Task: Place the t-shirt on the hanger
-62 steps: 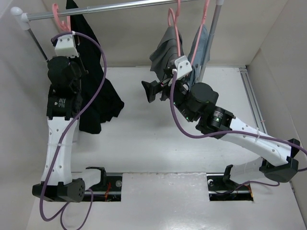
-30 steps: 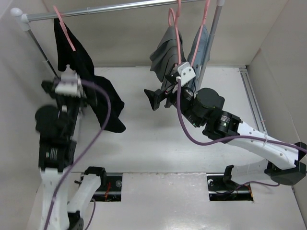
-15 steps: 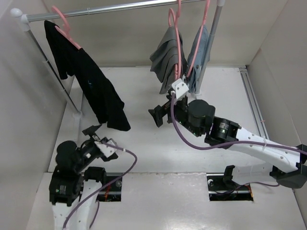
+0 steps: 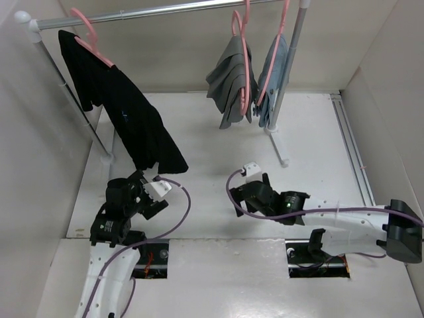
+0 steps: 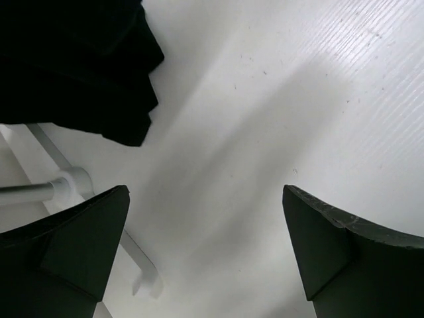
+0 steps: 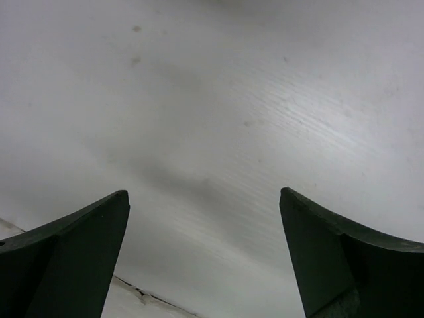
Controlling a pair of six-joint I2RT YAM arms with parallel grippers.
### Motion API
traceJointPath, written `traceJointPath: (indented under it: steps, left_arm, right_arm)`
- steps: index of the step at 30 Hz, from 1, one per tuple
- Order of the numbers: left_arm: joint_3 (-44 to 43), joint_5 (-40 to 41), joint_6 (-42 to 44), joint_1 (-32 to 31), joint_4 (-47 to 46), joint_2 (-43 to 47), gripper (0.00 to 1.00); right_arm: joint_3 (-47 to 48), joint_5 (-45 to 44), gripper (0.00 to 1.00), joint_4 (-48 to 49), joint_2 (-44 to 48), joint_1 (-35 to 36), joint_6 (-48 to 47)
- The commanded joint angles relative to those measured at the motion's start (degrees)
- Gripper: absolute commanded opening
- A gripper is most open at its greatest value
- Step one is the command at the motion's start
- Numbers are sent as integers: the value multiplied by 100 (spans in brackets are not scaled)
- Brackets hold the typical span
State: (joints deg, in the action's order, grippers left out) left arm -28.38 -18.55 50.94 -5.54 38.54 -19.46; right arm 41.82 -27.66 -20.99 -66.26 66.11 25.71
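The black t-shirt [image 4: 122, 112] hangs on the pink hanger [image 4: 89, 36], whose hook sits over the rail at the far left. Its hem [image 5: 73, 66] fills the upper left of the left wrist view. My left gripper [image 4: 136, 192] is low, just below and in front of the hem. It is open [image 5: 205, 192], with only bare table between its fingers. My right gripper [image 4: 237, 201] moves low near the middle of the table, far from the shirt. It too is open [image 6: 204, 192] and holds nothing.
A grey garment [image 4: 228, 79] and a blue-grey garment [image 4: 275, 66] hang on pink hangers at the rail's right end. The rail [image 4: 165, 10] spans the back. Its left post [image 4: 79, 112] ends in a foot [image 5: 76, 182]; the right post [image 4: 285, 73] stands centre-back. Walls close both sides.
Both arms have drawn back from the rail towards the near edge and dropped low. The t-shirt now hangs free on the hanger, touched by neither gripper.
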Motion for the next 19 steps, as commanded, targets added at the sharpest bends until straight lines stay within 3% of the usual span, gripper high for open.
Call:
traceJointPath:
  steps: [1,9,19]
  left_arm:
    - [26,246,-181,-17,-471,-303,100]
    - [26,-79,30,-17,-365,-471,100]
    - [26,-193,-40,-17,-470,-471,100]
  right_arm:
    - [-419,-380,99,104,543,43,1180]
    - [-641,-1250,99,-484,1203,43,2042]
    - [-429,-1523,99,-599,1151,43,2096]
